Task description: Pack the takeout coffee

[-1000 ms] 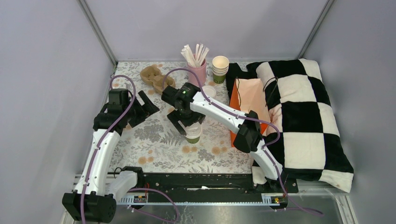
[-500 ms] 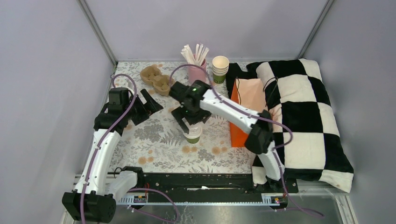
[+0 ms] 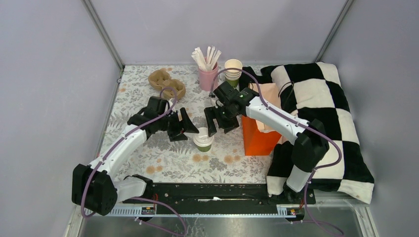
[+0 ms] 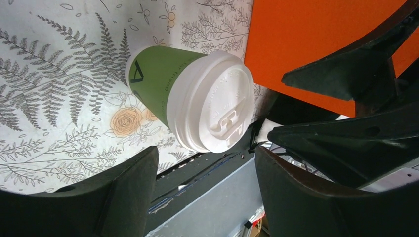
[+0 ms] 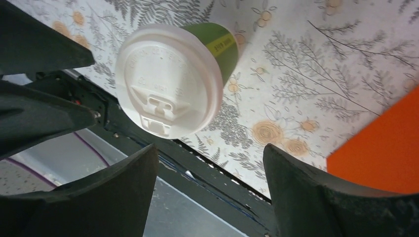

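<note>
Between the spread left hand (image 3: 190,127) and spread right hand (image 3: 217,129), takeout coffee (image 3: 203,146) upright, axis vertical, lid (image 4: 212,101) uppermost.

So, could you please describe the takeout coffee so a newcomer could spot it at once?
On the floral table, look left of the orange bag, between the left gripper and right gripper. A lone green-sided cup stands there; unlike the open stacked cups at the back by the pink cup, it wears a white lid.

Nothing reads clearly. Ahead of the left gripper (image 4: 205,157), the cup (image 4: 153,81) carries a black triangular mark and faint lettering. Ahead of the right gripper (image 5: 208,153), its lid (image 5: 165,81) bears embossed wording, too faint to read.
</note>
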Robot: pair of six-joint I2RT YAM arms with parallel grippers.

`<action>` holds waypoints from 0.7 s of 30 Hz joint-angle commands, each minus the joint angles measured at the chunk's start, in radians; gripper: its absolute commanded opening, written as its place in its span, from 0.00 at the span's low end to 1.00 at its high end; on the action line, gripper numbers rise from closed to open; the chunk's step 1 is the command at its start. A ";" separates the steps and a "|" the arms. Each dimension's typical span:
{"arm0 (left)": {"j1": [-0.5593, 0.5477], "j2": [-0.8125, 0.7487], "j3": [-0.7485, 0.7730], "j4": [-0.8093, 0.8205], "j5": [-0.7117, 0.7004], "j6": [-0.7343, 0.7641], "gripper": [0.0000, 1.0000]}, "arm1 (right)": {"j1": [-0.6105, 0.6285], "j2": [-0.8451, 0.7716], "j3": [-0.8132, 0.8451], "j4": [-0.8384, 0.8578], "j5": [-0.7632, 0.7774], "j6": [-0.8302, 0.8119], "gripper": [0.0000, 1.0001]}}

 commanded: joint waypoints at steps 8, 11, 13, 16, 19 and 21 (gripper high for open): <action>0.003 0.018 -0.053 0.105 -0.009 0.007 0.64 | -0.018 0.024 -0.051 0.184 -0.159 0.078 0.75; 0.003 0.024 -0.071 0.139 -0.004 0.000 0.61 | -0.018 0.040 -0.042 0.186 -0.169 0.077 0.74; 0.004 0.031 -0.080 0.154 -0.003 -0.001 0.59 | -0.018 0.047 -0.044 0.189 -0.172 0.078 0.73; 0.003 0.037 -0.089 0.155 -0.009 0.006 0.55 | -0.018 0.061 -0.044 0.191 -0.189 0.074 0.70; 0.003 0.029 -0.101 0.153 -0.018 0.015 0.51 | -0.018 0.075 -0.049 0.204 -0.211 0.077 0.66; 0.004 0.029 -0.109 0.154 -0.021 0.017 0.48 | -0.018 0.080 -0.049 0.208 -0.216 0.078 0.64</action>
